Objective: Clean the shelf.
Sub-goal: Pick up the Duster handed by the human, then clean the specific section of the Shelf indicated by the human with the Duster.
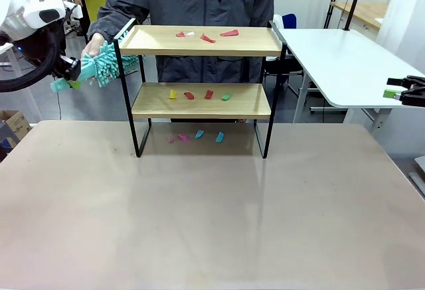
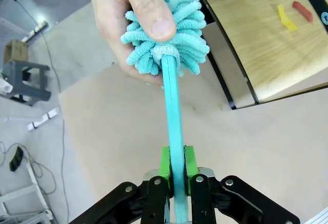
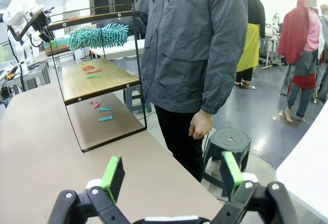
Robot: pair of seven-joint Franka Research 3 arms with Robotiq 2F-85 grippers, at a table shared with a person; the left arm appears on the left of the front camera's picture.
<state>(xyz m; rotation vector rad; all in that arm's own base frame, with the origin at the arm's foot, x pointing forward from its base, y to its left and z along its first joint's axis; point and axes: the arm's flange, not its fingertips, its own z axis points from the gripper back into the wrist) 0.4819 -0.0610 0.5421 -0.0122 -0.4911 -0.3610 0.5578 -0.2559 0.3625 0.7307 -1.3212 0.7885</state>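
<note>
The left gripper clamps the duster by its handle, head aimed at the shelf close by and held by a hand; the far right gripper stands open.

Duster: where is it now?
Front view, far left: the duster sits beside the shelf's top-left rail, handle in the left gripper, head in the person's hand.
</note>
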